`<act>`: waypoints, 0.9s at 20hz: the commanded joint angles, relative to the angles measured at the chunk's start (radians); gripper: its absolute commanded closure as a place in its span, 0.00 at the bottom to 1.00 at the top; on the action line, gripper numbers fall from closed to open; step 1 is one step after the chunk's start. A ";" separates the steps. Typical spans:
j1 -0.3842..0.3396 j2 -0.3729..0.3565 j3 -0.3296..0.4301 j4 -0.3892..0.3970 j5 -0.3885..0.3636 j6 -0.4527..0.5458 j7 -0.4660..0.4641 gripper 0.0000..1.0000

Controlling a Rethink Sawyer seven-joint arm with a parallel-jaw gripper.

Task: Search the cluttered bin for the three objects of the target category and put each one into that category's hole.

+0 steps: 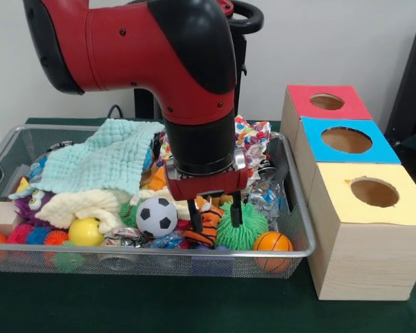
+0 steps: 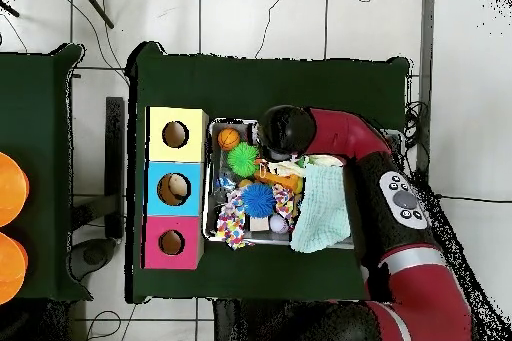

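In the front view the pale green knitted cloth covers much of the wire mesh bin's contents, the red arm hides the bin's middle rear, and the overhead view shows some small toys clearly enough to identify.

A: Which colours lie below my pincer?

B: An orange tiger toy with black stripes, a green spiky ball, a black-and-white football.

A: And the boxes?

B: Red top, blue top, yellow top; dark green tabletop.
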 commanded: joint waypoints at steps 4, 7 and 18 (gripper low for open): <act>-0.046 -0.002 0.061 0.081 -0.100 -0.007 -0.203 0.00; -0.074 -0.031 0.062 0.156 -0.120 -0.060 -0.186 0.00; -0.154 -0.016 0.087 0.241 -0.205 -0.160 -0.164 0.00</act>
